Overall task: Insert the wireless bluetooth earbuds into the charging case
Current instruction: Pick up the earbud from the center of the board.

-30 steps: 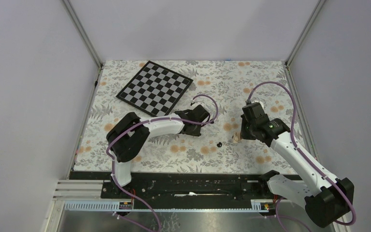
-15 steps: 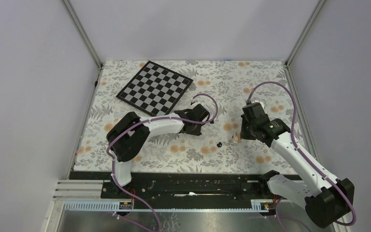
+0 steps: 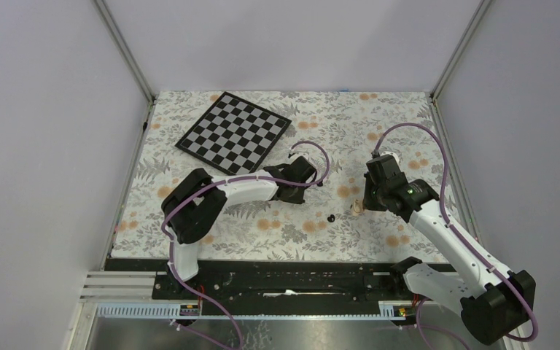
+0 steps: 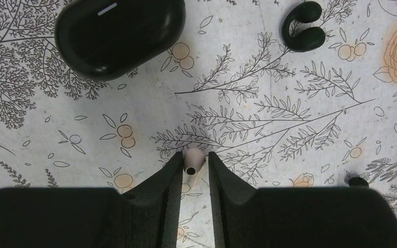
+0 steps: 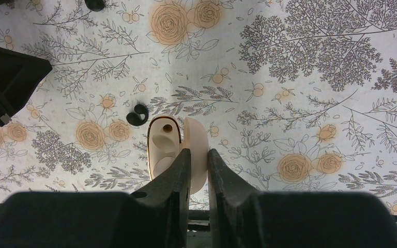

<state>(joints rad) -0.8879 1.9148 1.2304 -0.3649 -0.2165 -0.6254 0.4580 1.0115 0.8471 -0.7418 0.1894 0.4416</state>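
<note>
One pale beige-pink earbud (image 4: 192,168) sat between the part-open fingers of the left end effector (image 4: 194,155), which had not yet closed on it. Its long axis ran parallel to the fingers. The rounded head poked out just past the fingertips, pointing away from the wrist, and the stem trailed back into the gap. Whether the bud was lifted off the floral surface (image 3: 321,117) or resting on it could not be told.

The pale charging case (image 5: 163,147) stood open a little to the right of that arm. The right end effector (image 5: 198,151) was clamped on the case's raised lid (image 5: 196,132), with the body and its moulded wells lying just left of the fingers. What showed of the wells looked empty, so by my reading no bud had been seated yet. The first pale one was not yet gripped and apart from the case, and gripping it, carrying it over, lining the stem up with a well and pressing it home all remained. A second pale bud did not show in any view.

The black earbud (image 5: 137,114), a small curled shape, lay loose on the surface just beside the open case and was not gripped. Ahead of the left end effector lay a dark closed case (image 4: 119,33). A chessboard (image 3: 235,133) sat well apart at the far left of the surface.
</note>
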